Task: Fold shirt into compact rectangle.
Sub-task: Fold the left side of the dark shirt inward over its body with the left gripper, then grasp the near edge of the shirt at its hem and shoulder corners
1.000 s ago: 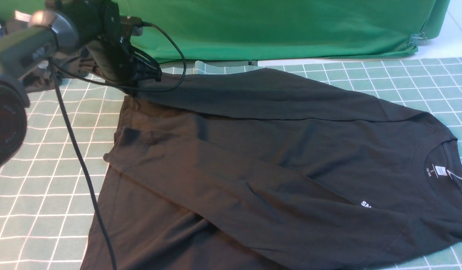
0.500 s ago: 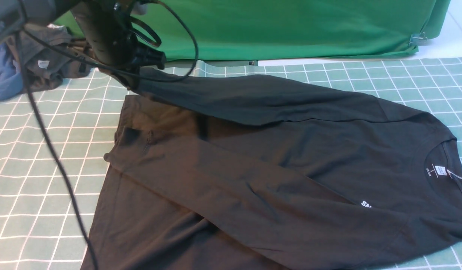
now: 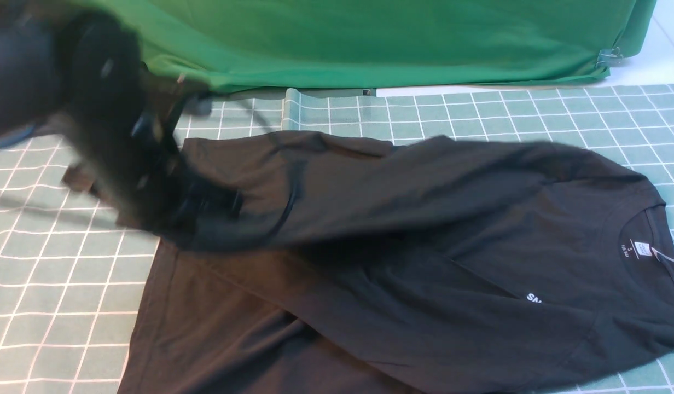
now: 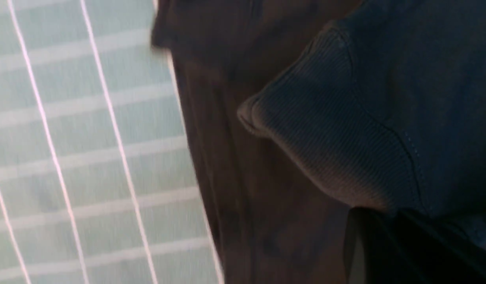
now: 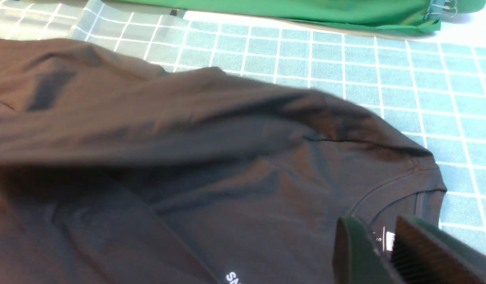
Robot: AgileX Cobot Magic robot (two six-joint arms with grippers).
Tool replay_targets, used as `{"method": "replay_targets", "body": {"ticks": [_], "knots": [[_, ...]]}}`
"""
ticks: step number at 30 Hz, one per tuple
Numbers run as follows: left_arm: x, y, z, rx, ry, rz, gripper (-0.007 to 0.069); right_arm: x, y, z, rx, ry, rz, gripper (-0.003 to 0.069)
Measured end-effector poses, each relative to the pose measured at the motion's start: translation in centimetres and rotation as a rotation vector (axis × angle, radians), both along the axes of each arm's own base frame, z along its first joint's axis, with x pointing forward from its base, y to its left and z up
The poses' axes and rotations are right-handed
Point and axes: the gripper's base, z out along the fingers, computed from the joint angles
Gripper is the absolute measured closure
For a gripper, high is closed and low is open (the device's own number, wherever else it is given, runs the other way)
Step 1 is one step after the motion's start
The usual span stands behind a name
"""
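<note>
Sleeve-folding looks to be the step in hand: at the nine o'clock edge of the shirt [image 3: 402,262] the left gripper [image 3: 205,203] is clamping the ribbed cuff [image 4: 326,130], holding the sleeve [image 3: 370,186] across the body lying on the checked mat [image 3: 52,273]. The next move is calling for a low lay-down along the torso and a clean release. At three o'clock the right gripper [image 5: 387,254] is hovering over the collar [image 3: 624,216] — its jaws are apart, not pinching cloth.

left claw [image 3: 214,203]: blurred | shirt [image 3: 424,246]: cut off below | chest lettering [image 3: 533,298]: half hidden by sleeve [image 3: 370,186]
</note>
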Motion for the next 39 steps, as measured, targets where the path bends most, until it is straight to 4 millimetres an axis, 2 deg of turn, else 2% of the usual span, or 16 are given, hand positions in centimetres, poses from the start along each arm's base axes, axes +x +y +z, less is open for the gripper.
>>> {"method": "replay_targets", "body": {"ticks": [2, 5, 9, 12, 17, 21, 23, 26, 34, 39], "knots": [[-1.6, 0.2, -0.6, -0.006, 0.001, 0.002, 0.0608, 0.0, 0.0, 0.0, 0.0, 0.0, 0.0, 0.051], [-2.7, 0.3, -1.8, -0.029, 0.014, 0.011, 0.0608, 0.0, 0.0, 0.0, -0.001, 0.001, 0.0, 0.0508], [-3.1, 0.0, -2.7, -0.071, 0.035, 0.028, 0.0602, 0.0, 0.0, 0.0, 0.0, 0.002, 0.0, 0.0506], [-3.1, -0.1, -2.8, -0.085, 0.028, 0.028, 0.0564, 0.0, 0.0, 0.0, 0.002, 0.004, 0.0, 0.0506], [-2.8, 0.1, -2.8, -0.054, -0.004, 0.008, 0.0405, -0.1, 0.0, -0.1, 0.001, 0.012, -0.001, 0.0505], [-3.1, 0.5, -2.8, -0.001, 0.027, 0.006, 0.0221, -0.1, 0.0, -0.2, -0.003, 0.027, -0.003, 0.0504], [-3.5, 0.8, -3.0, 0.029, 0.063, 0.027, 0.0153, -0.2, -0.1, -0.3, -0.006, 0.038, -0.004, 0.0503], [-4.2, 1.3, -3.9, 0.064, 0.12, 0.049, 0.0106, -0.3, -0.1, -0.4, -0.011, 0.053, -0.006, 0.0503], [-7.7, 2.5, -8.3, 0.112, 0.283, 0.113, 0.0103, -0.4, -0.2, -0.6, -0.017, 0.077, -0.009, 0.0501], [-8.7, 3.0, -9.9, 0.125, 0.292, 0.167, 0.0106, -0.4, -0.2, -0.6, -0.017, 0.077, -0.009, 0.0497]]}}
